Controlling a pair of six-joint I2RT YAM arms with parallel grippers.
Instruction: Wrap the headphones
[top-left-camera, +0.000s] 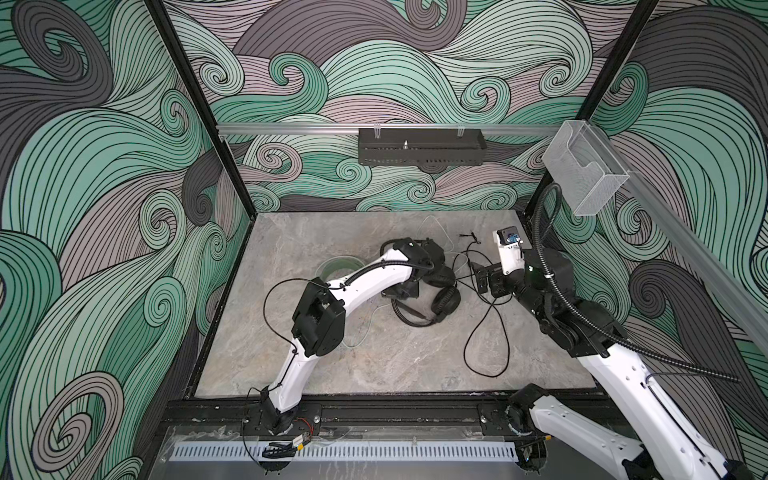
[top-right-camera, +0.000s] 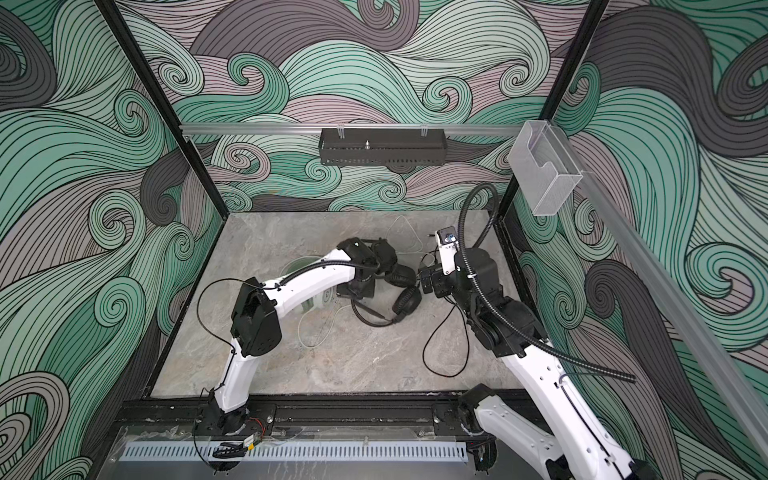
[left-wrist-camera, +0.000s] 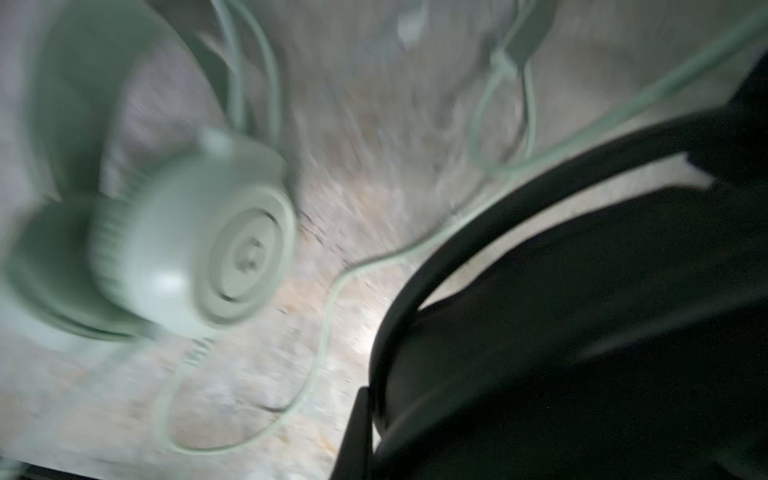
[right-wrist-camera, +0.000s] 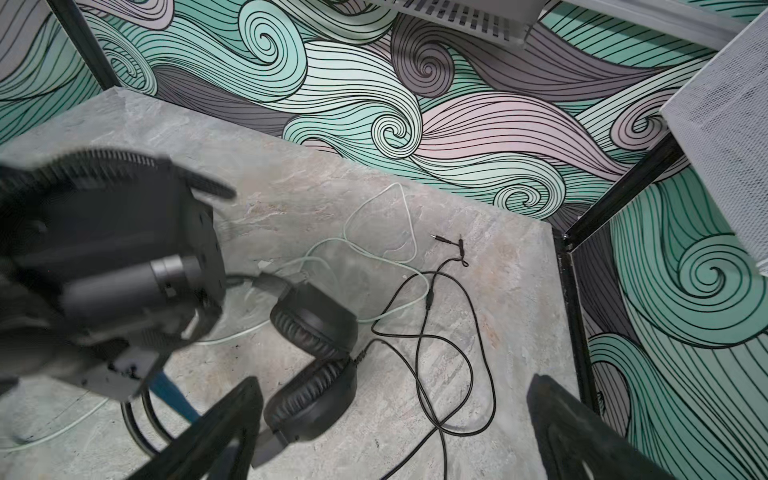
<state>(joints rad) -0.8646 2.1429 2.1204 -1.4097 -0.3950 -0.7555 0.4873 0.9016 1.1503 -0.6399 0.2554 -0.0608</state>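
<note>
The black over-ear headset (right-wrist-camera: 313, 322) with padded cups and a blue inner headband lies near the middle of the grey stone-patterned worktop (top-left-camera: 374, 365). Its cups are stacked one against the other. The mint-green and white headset (left-wrist-camera: 187, 249) lies just beside it on the left-edge side, largely under the left arm in both top views.

The thin black cable (right-wrist-camera: 457, 353) sprawls in loose loops toward the right edge and the near edge, with its plug near the far right corner. The pale cable (right-wrist-camera: 386, 232) makes one loop toward the far edge and crosses the black one, so the two cords are tangled. Neither is wound yet.

The left gripper (top-left-camera: 399, 293) is down over the black headband with its jaws together. This is probably to pin or lift the headset, but the blurred wrist view does not show whether they pinch the band. The right gripper (right-wrist-camera: 392, 386) hovers just right of the cups with its jaws wide apart and empty, probably placed to take up the black cord.

There is open room along the near edge and in the near left corner. The right edge is tight, with the frame post close to the cable.
</note>
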